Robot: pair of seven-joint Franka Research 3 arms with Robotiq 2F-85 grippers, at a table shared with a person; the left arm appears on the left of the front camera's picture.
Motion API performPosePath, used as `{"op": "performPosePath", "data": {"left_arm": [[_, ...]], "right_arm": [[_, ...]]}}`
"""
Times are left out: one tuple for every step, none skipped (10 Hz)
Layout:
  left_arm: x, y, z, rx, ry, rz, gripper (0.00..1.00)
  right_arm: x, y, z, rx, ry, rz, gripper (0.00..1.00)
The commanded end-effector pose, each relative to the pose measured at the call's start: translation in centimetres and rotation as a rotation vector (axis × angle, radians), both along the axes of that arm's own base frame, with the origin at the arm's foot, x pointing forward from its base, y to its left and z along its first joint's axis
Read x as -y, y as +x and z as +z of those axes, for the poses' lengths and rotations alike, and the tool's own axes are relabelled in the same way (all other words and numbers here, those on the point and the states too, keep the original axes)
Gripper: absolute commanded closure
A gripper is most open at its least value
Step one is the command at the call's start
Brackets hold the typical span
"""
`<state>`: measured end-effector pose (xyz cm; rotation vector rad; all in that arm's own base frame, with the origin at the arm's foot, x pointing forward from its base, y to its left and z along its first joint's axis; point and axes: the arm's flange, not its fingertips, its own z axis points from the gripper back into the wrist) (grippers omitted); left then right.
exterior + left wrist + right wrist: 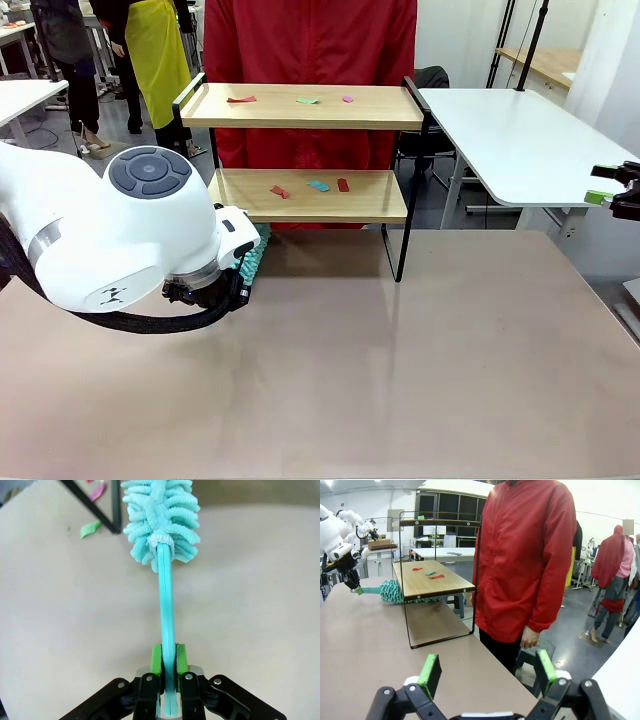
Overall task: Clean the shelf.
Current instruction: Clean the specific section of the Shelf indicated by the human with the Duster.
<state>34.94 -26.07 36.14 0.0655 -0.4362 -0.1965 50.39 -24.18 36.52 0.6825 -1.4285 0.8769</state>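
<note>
The shelf [300, 208] stands at the far middle of the table, two wooden boards in a black frame. Small red, green and pink scraps [307, 100] lie on its top board. Red and teal scraps [318, 186] lie on the lower one. My left gripper [168, 656] is shut on the handle of a teal fluffy duster [162, 520]. The duster head [256, 256] sits low at the shelf's left end, just under the lower board [432, 580]. My right gripper [487, 672] [612, 196] is open and holds nothing, far to the right of the shelf.
A person in a red jacket [530, 555] stands behind the shelf. In the left wrist view a green scrap [90, 528] and a pink scrap [97, 491] lie on the table by a shelf leg [102, 512]. A white table [520, 140] stands at the right.
</note>
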Motion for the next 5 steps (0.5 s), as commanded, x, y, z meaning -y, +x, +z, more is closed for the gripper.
{"op": "performPosePath", "data": {"left_arm": [[-1.2, -0.9, 0.8, 0.024, 0.009, -0.103, 0.87], [-1.4, -1.3, 1.1, 0.023, 0.008, -0.155, 0.87], [-1.6, -1.7, 1.5, 0.032, 0.009, -0.213, 0.87], [-2.0, -1.9, 1.8, 0.033, 0.018, -0.264, 0.87], [-2.3, -2.0, 2.1, 0.022, 0.024, -0.328, 0.87]], "right_arm": [[-0.2, 0.1, 0.5, -0.020, -0.009, -0.003, 0.00], [-0.2, 0.1, 0.5, -0.020, -0.009, -0.003, 0.00], [-0.2, 0.1, 0.5, -0.020, -0.009, -0.003, 0.00], [-0.2, 0.1, 0.5, -0.020, -0.009, -0.003, 0.00], [-0.2, 0.1, 0.5, -0.020, -0.009, -0.003, 0.00]]}}
